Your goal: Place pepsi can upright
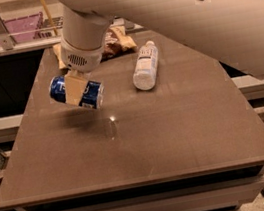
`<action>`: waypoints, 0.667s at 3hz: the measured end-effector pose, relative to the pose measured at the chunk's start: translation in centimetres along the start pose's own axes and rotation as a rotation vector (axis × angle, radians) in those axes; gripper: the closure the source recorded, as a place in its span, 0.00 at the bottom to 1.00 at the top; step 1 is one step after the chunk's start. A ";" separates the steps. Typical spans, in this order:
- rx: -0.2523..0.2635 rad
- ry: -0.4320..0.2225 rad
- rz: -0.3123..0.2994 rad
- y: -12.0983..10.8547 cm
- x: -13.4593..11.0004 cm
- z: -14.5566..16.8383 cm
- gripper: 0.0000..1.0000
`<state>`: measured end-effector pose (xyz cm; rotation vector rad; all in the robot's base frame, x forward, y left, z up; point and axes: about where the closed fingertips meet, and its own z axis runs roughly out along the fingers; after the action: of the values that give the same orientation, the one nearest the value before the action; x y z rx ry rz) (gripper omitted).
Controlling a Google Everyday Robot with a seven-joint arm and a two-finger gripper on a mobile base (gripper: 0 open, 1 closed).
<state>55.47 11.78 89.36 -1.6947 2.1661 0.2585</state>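
The pepsi can (89, 92) is blue with silver ends and hangs tilted on its side, a little above the grey table (178, 135); its shadow falls on the top just below it. My gripper (74, 88) comes down from the big white arm and is shut on the can's middle, with one tan finger (73, 87) across its front. The can sits over the table's left half, clear of the surface.
A clear plastic water bottle (145, 65) with a white label lies on its side right of the can. A chip bag (115, 40) lies at the table's back edge behind the arm. Shelving and a purple crate (17, 30) stand beyond the table.
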 end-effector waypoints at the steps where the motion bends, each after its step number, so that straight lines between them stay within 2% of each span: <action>1: -0.008 -0.134 -0.032 0.4 -1.3 -1.2 1.00; 2: -0.006 -0.225 -0.048 1.2 -2.0 -2.6 1.00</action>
<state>54.22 12.90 92.44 -1.6335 1.9609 0.4209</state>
